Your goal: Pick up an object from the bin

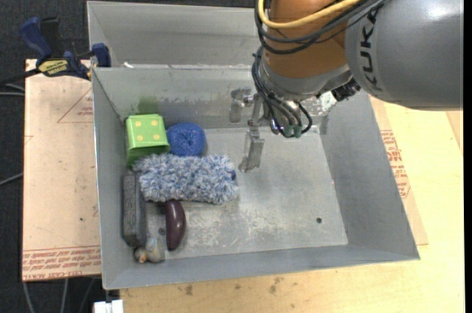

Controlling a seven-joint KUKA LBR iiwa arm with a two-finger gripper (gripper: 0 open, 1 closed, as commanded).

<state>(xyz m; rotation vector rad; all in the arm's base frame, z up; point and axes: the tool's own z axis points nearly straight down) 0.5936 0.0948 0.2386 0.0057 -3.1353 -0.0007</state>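
- Just beside the hand [251, 150], on the view's left and close to its tip, lies a shaggy blue-and-white duster pad [188, 180]. It is probably soft, light and squashy, and best pinched across its near end.
- Farther left sits a green dotted cube [145, 134], which looks stiff and light.
- Between cube and hand rests a small blue ball [186, 139].
- I cannot tell whether the hand is open or closed.

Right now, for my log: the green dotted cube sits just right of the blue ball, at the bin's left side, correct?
Not quite: the green dotted cube sits just left of the blue ball, at the bin's left side; the camera view shows it.
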